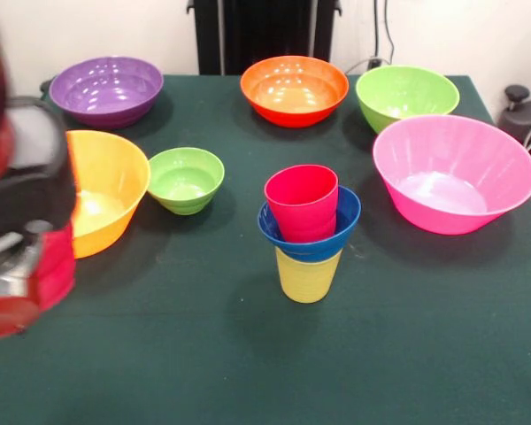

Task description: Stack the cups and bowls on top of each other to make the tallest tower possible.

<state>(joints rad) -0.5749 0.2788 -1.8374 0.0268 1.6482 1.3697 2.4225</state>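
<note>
The tower point(308, 232) stands a little right of the table's middle: a translucent yellow cup point(308, 275) upright at the bottom, a small blue bowl point(309, 241) seated in its mouth, and a red cup point(302, 202) standing upright inside that bowl, open and tilted slightly to the left. Around it lie single bowls, all mouth up and apart from the stack: a small green bowl point(186, 180) to the left, a large orange-yellow bowl point(106, 190) beyond that, tipped toward the middle, and a large pink bowl point(451, 173) on the right, also tipped. Along the far edge sit a purple bowl point(107, 89), an orange bowl point(294, 89) and a medium green bowl point(406, 96). The arm point(22, 212) fills the left edge as a blurred red, black and grey mass in front of the orange-yellow bowl; the jaws cannot be made out, so whether they are open or closed is impossible to tell. The table point(203, 354) is covered in dark green cloth. Behind it are a pale wall, a black stand point(264, 34) and some cables at the right.
</note>
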